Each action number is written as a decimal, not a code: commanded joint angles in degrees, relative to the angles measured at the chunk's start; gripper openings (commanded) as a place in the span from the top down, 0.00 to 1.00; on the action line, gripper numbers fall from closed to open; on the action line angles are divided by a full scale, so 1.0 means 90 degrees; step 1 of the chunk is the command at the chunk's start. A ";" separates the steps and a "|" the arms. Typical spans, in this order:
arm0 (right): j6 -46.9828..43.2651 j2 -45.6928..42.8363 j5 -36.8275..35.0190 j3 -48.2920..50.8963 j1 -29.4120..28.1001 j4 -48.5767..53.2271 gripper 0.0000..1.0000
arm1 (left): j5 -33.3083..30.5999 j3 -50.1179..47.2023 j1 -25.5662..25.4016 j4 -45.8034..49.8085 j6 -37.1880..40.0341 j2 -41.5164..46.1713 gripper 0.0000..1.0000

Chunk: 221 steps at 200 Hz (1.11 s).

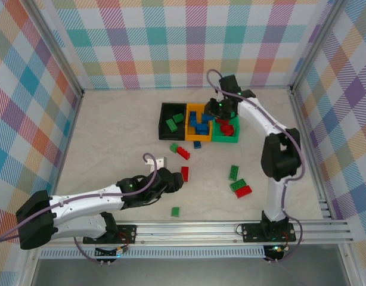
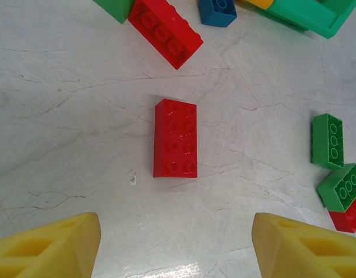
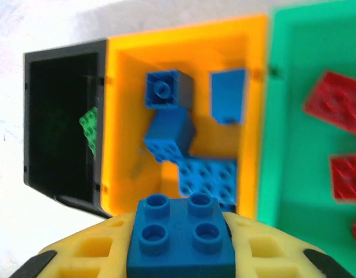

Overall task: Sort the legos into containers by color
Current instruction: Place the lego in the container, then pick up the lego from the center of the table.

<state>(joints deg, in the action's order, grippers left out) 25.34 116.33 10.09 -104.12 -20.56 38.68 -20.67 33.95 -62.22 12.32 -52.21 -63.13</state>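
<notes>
Legos [image 1: 233, 172] of glossy, studded plastic lie partly inside the row of bins [image 1: 198, 138] and partly on the pale, marble-veined tabletop [image 1: 111, 125] on the near side of that row. The row is three smooth, open-topped rectangular boxes joined wall to wall. The black bin [image 3: 50, 150] holds two green bricks [image 3: 90, 130], the orange bin [image 3: 184, 40] holds a loose heap of blue bricks [image 3: 169, 136], and the green bin [image 3: 294, 87] holds flat red bricks [image 3: 334, 104].

Above the orange bin, the right gripper [image 3: 181, 249] has its yellow, hollow-celled fingers [image 3: 91, 255] closed onto a square blue four-stud brick [image 3: 181, 231], studs up.

Just beside the row's near wall rest a long red brick [image 2: 165, 32] and a small blue brick [image 2: 218, 11]. Farther from the row, an oblong eight-stud red brick [image 2: 175, 146] lies flat with its studs up. The left gripper [image 2: 175, 246] hangs over the tabletop just short of it, fingers [image 2: 50, 249] spread wide with nothing between them. To the right of that brick, well apart from the row, lie a narrow green brick [image 2: 327, 141] and an oblong green brick [image 2: 340, 186] touching an oblong red brick [image 2: 349, 213].
</notes>
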 commanded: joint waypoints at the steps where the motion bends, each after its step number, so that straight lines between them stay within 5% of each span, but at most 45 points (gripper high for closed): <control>1: -0.0581 0.0686 -0.0005 -0.1229 -0.0171 0.0722 0.62 | -0.0011 0.0003 -0.0077 0.0188 -0.0105 0.0179 0.30; 36: -0.0779 0.1036 0.0060 -0.1691 -0.0286 0.0921 0.37 | 0.0004 0.0324 -0.0079 0.0605 0.0027 0.0124 0.28; 73: -0.0868 -0.0001 0.0204 -0.0154 -0.0422 0.0124 0.37 | -0.0040 0.0997 -0.0079 0.1026 0.0412 -0.0368 0.23; 149: -0.0929 -0.3399 -0.0243 0.4912 -0.0515 -0.2257 0.38 | -0.0635 0.3404 0.0143 0.2218 0.1205 -0.2665 0.20; 184: -0.0902 -0.3970 -0.1173 0.6142 -0.0444 -0.2610 0.39 | -0.0193 0.4428 0.0522 0.2291 0.1786 -0.3807 0.23; 221: -0.0494 -0.4352 -0.0862 0.7244 -0.0188 -0.3688 0.44 | 0.0127 0.5504 0.1055 0.2645 0.2279 -0.4945 0.27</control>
<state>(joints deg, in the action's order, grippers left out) 18.63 80.38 2.96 -43.51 -23.22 14.37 -21.74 78.65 -55.64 31.97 -36.47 -103.57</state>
